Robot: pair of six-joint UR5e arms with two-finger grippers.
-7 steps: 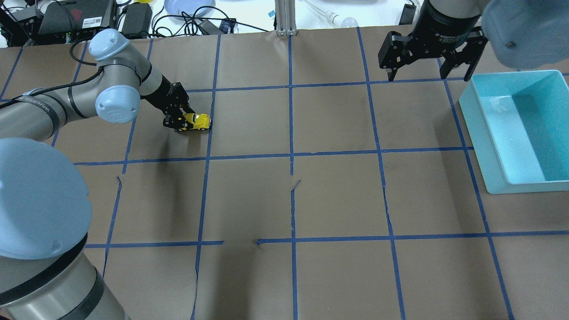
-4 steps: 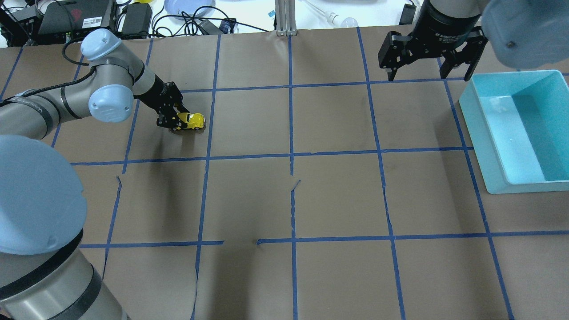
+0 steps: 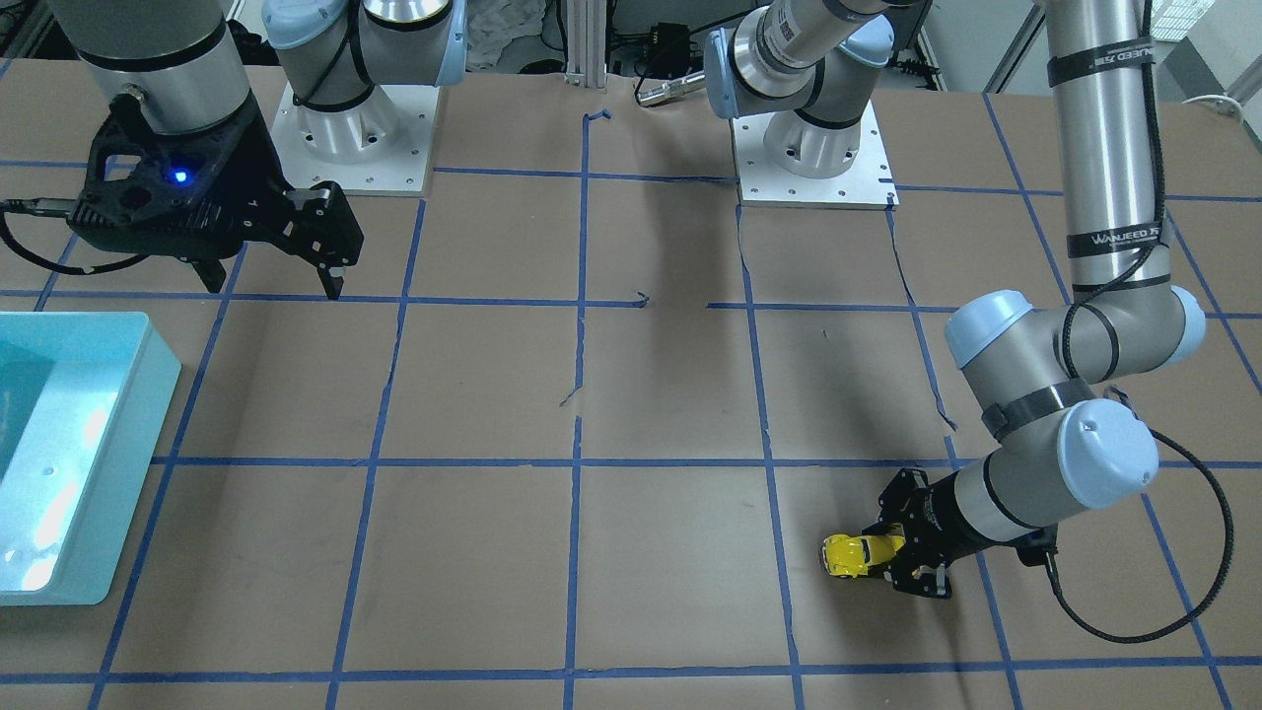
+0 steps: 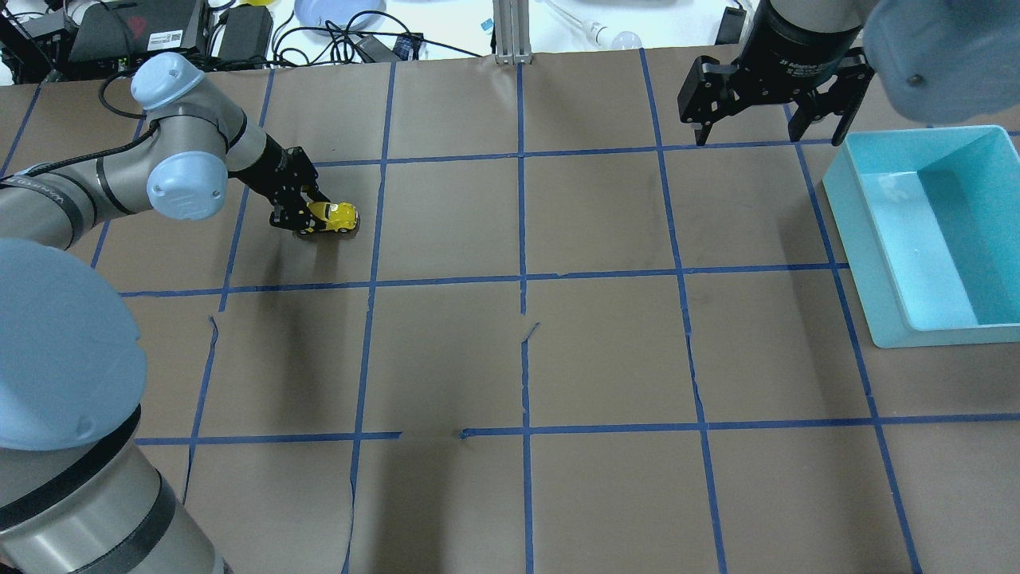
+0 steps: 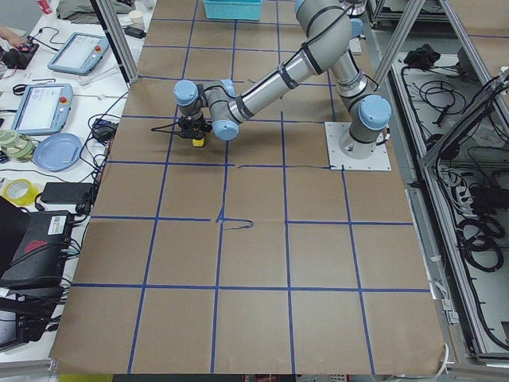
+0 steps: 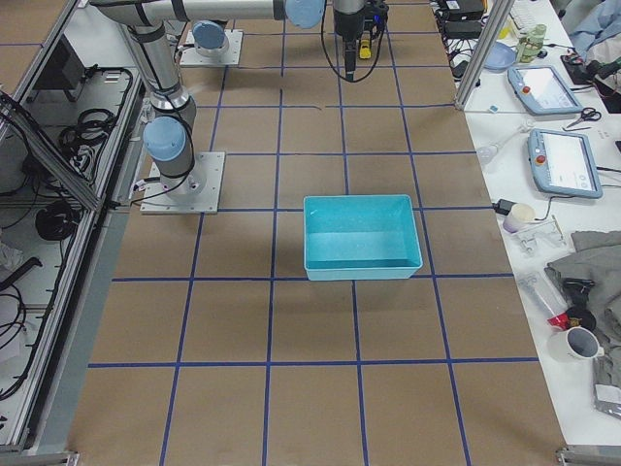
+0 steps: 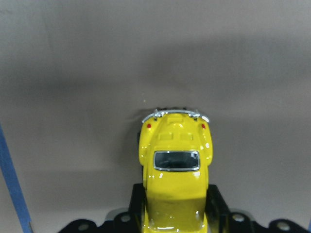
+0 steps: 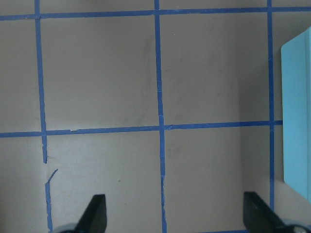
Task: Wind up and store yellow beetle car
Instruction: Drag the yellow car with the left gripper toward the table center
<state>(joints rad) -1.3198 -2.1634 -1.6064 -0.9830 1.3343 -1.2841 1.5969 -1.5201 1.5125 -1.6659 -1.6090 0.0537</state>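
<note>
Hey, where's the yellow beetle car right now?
In the overhead view the yellow beetle car is on the table's left side, gripped by the left pincer, far across from the teal bin on the right.

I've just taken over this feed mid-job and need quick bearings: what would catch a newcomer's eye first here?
The tiny bright-yellow toy beetle car pops against the brown paper-covered table, sitting on the robot's left side with one end clamped in the left hand. Next is the turquoise plastic bin at the table's right edge, with the right hand hanging open just beyond its far corner.
</note>
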